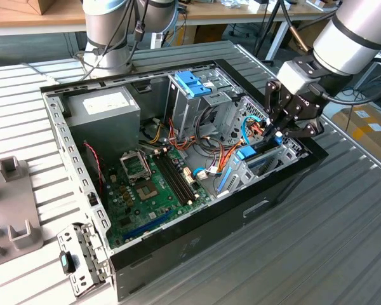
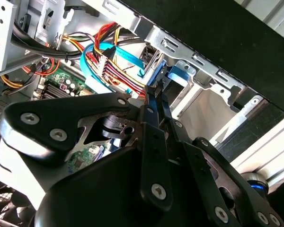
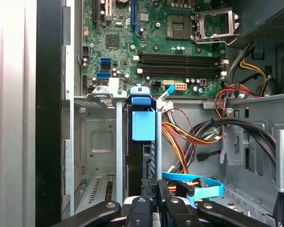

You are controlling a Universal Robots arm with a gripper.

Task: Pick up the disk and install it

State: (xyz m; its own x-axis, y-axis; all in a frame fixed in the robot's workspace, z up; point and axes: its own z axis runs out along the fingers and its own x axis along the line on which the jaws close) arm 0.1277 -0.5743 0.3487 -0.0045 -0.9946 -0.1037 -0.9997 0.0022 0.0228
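Your arm [image 1: 352, 38] reaches in from the exterior view's right, its grey-and-white forearm slanting down so that the wrist hangs over the far right corner of the open computer case [image 1: 197, 244]. The case lies on its side on the ribbed metal desk [image 1: 343, 248]. The claw [image 1: 280, 130] points down into the case, its black linkage spread above the drive bay [image 3: 97, 142].

The disk [image 3: 143, 156] stands on edge in a slot of that bay, just beside the case's black side wall. In the first wrist view you can see its dark body between upright metal rails, with the blue carrier's tab at the end nearest the motherboard [image 3: 151, 42]. The claw's fingertips [image 3: 154, 189] sit together on the disk's near edge, so it reads as clamped on the disk, narrow and closed. In the second wrist view the two black fingers [image 2: 156, 101] run side by side down to the blue carrier.

A light-blue cable [image 3: 199, 184] loops just beside the claw, and red, yellow and orange wires [image 3: 180, 137] cross behind the bay.
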